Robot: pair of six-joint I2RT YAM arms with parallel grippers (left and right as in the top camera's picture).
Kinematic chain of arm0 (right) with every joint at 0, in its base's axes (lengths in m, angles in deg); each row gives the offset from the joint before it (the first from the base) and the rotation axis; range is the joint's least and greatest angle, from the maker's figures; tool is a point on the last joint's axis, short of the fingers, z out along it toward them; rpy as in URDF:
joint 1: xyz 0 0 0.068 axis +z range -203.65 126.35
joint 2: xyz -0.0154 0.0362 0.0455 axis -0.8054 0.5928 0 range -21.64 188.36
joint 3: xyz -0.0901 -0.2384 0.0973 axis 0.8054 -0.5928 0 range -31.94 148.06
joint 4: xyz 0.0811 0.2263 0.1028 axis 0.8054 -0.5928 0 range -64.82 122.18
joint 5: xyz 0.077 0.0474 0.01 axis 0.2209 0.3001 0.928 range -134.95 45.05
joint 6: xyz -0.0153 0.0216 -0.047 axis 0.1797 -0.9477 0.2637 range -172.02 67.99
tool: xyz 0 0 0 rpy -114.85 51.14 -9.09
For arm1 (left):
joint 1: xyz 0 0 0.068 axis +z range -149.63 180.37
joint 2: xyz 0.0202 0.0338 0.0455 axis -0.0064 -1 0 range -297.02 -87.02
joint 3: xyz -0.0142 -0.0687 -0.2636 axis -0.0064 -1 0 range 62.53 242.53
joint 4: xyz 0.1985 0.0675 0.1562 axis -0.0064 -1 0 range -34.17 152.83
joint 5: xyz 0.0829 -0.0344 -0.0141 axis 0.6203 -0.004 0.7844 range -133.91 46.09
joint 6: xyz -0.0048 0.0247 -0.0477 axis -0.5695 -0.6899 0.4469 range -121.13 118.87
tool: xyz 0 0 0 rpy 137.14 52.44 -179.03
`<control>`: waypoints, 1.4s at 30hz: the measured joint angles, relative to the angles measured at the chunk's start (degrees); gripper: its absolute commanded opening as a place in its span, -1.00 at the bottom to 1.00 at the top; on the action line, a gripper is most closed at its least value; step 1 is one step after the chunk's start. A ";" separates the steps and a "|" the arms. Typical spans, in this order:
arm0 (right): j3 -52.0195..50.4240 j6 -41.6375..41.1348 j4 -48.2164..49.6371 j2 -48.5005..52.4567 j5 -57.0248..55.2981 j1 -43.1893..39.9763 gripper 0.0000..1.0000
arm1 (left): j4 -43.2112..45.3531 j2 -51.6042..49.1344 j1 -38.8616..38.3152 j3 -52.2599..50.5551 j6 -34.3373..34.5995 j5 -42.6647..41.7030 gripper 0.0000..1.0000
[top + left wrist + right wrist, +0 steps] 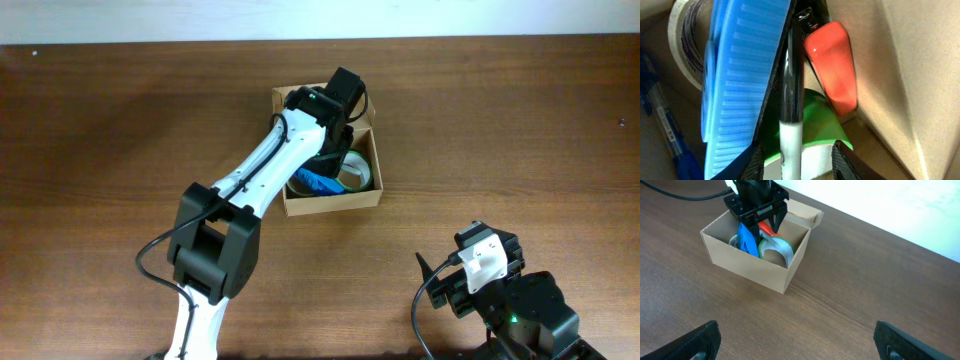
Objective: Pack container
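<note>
the container (335, 205) sits open on the counter (120, 120), toward its far middle, with its lid flap (805, 212) folded back. the left hand (765, 226) reaches down inside it, fingers (844, 160) moderately spread and gripping nothing. a black-and-white marker (790, 85) stands in the gap, seemingly touching neither finger. beside it in the box are a blue packet (735, 85), a red object (832, 65), a green tape roll (817, 125) and a pale tape roll (682, 45). the right hand (797, 342) hovers over bare counter at the near right, well apart from the box, fingers wide.
</note>
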 measured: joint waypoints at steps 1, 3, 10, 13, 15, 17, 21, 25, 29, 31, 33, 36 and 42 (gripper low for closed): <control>0.00 0.02 0.00 0.00 0.00 -0.02 0.98 | -0.09 0.00 0.00 0.11 0.00 0.04 -0.12; 0.00 0.04 0.00 0.00 0.00 -0.02 0.98 | -0.44 0.02 0.00 0.37 0.00 0.35 -0.12; 0.00 0.04 0.02 0.00 0.00 -0.02 0.98 | -5.11 3.89 0.00 0.39 0.00 2.01 -0.12; 0.00 0.04 0.00 0.00 0.00 -0.02 0.99 | -8.72 7.10 0.00 0.42 -0.02 2.54 -0.12; 0.00 0.04 0.00 0.00 0.00 -0.02 0.98 | -10.49 9.09 -0.02 0.39 -0.26 3.13 -0.13; 0.00 0.04 0.00 0.00 0.02 -0.02 0.98 | -11.61 11.17 -0.11 0.39 -1.51 4.00 -0.12; 0.00 0.04 0.00 0.00 0.00 -0.02 0.98 | -12.76 15.41 -0.81 0.39 -5.29 5.57 0.09; 0.00 0.00 0.00 0.00 0.00 -0.02 0.98 | -16.15 21.49 -1.84 0.42 -9.88 7.54 0.38; 0.00 0.02 0.00 0.00 0.00 -0.02 0.98 | -18.71 29.49 -2.12 0.42 -15.26 9.81 0.74; 0.00 0.02 0.00 0.00 0.02 -0.02 0.98 | -19.28 33.14 -2.12 0.48 -17.64 11.04 0.99; 0.00 0.02 0.00 0.00 0.02 -0.02 0.98 | -19.76 36.30 -2.12 0.52 -18.86 12.07 0.99; 0.00 0.02 0.00 0.00 0.00 -0.02 0.98 | -19.89 40.24 -2.12 0.68 -19.74 13.00 0.99; 0.00 0.02 0.00 0.00 0.00 -0.02 0.98 | -20.04 42.82 -2.12 0.76 -20.74 13.53 0.99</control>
